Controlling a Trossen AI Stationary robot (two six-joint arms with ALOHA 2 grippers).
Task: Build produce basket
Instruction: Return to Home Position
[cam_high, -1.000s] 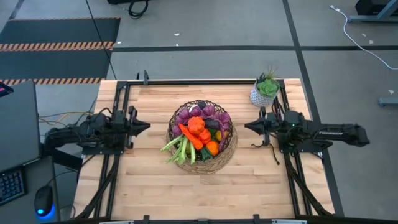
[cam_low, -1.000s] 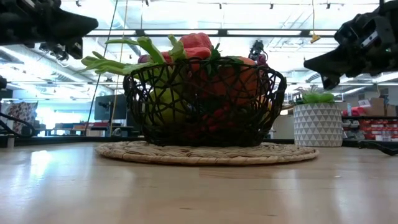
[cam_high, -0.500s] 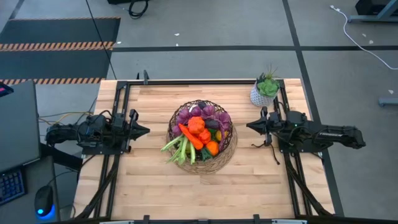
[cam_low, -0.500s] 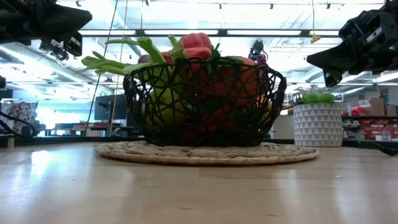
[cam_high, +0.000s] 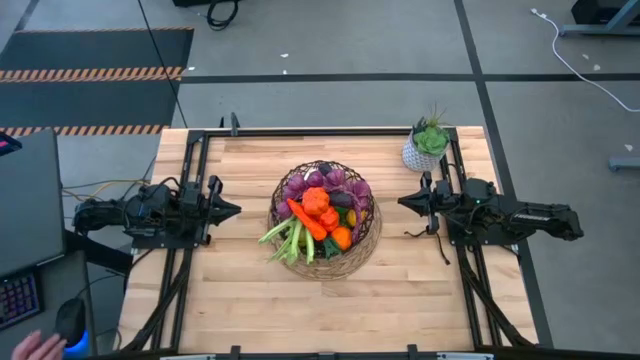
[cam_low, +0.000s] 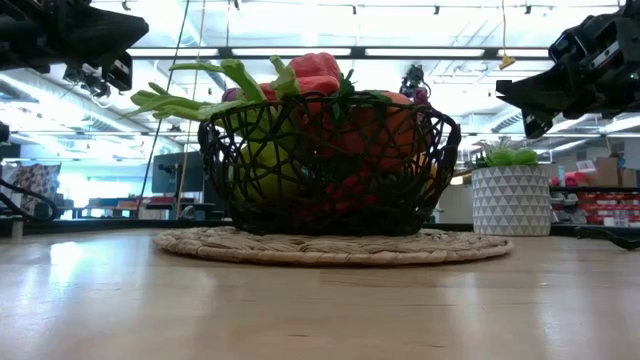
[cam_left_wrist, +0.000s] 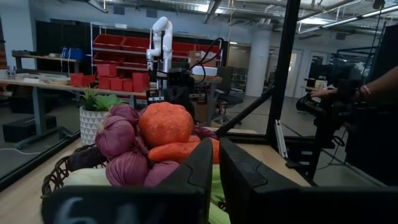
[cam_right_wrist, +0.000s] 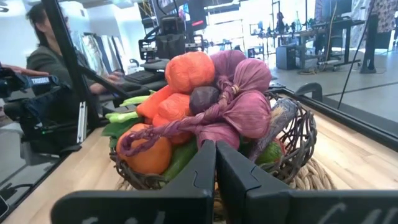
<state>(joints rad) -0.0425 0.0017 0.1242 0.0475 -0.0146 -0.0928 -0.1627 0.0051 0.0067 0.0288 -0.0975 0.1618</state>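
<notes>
On the wooden table (cam_high: 240, 300) one basket (cam_high: 372, 240) of dark wire on a tan woven base stands in the middle, heaped above its rim with the produce (cam_high: 322, 212). Green stalks (cam_high: 284, 238) hang over its near-left edge. One round orange (cam_high: 342, 237) lies on the near side and one knobbly orange piece (cam_high: 317, 200) tops the pile. Behind these sits a bunch of purple bulbs (cam_high: 325, 180), too clustered to count. The left gripper (cam_high: 238, 209) and right gripper (cam_high: 400, 203) hang level at either side, well apart from the basket, each with its fingers together on nothing. One white plant pot (cam_high: 418, 155) stands at the far right corner.
</notes>
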